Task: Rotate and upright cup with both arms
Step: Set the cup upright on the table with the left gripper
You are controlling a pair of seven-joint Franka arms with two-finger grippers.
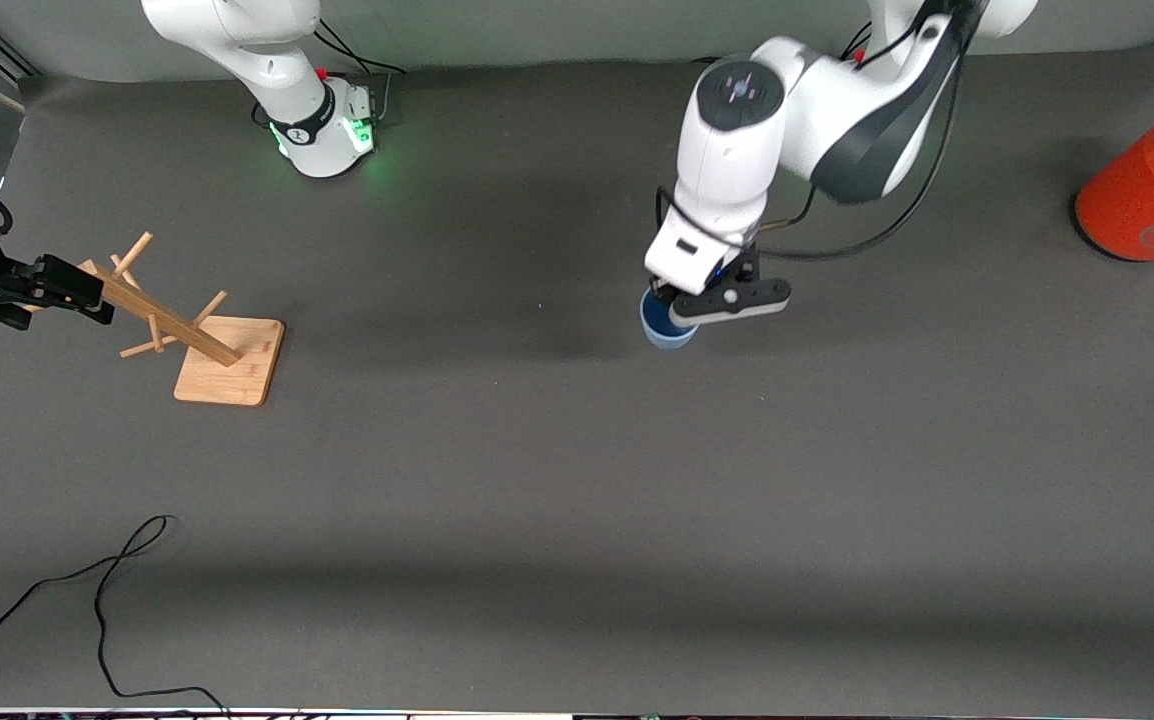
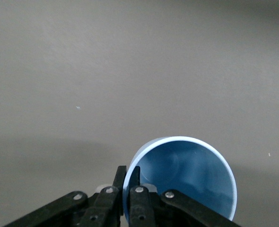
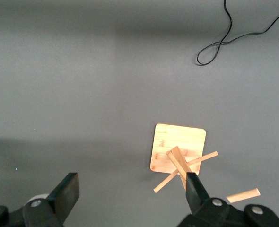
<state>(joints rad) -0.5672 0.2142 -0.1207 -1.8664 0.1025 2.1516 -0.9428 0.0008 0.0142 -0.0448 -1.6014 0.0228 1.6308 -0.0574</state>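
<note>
The light-blue cup [image 1: 665, 331] is under my left gripper [image 1: 675, 308], mouth up, around the middle of the table, toward the left arm's end. The left wrist view looks into the cup's open mouth [image 2: 189, 172]. My left gripper [image 2: 128, 182] is shut on the cup's rim, with one finger inside the wall and one outside. I cannot tell whether the cup's base touches the table. My right gripper [image 1: 87, 297] is open and empty. It hangs over the top of the wooden rack at the right arm's end, and its fingers stand wide apart in the right wrist view [image 3: 131, 185].
A wooden peg rack on a square base [image 1: 227, 362] stands at the right arm's end; it also shows in the right wrist view [image 3: 177, 144]. A big orange-red can [image 1: 1149, 195] stands at the left arm's end. A black cable [image 1: 107, 590] lies near the front edge.
</note>
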